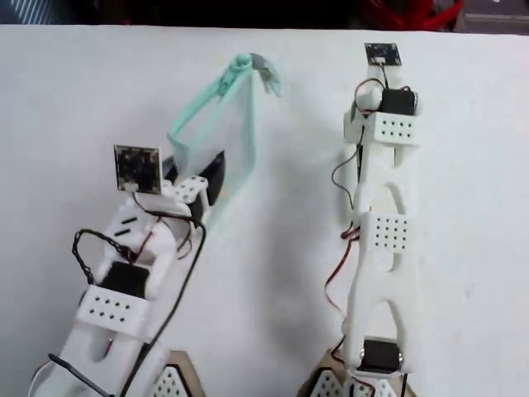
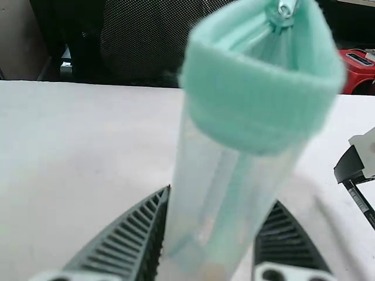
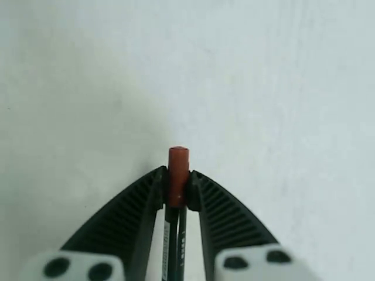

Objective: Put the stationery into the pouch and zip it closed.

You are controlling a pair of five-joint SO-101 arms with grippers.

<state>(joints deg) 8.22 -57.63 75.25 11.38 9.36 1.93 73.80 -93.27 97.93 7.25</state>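
Left wrist view puts the pouch (image 2: 258, 93) on edge between the jaws of the left gripper (image 2: 221, 196), which are closed against its clear walls. Its mint fabric band rises in front as a loop, and the zip slider (image 2: 287, 7) sits at the far end. From the high view the pouch (image 1: 223, 132) stands on the white table (image 1: 83, 83) with its band spread apart. I judge it is held this way so the mouth stays wide for loading. Long pale shapes show faintly through the wall, but I cannot tell what they are. Well apart from the pouch, the right gripper (image 3: 177, 172) is nearly closed on a dark pencil (image 3: 177, 161), whose red end pokes just past the fingertips above bare table. It seems ready to carry the pencil across to the mouth.
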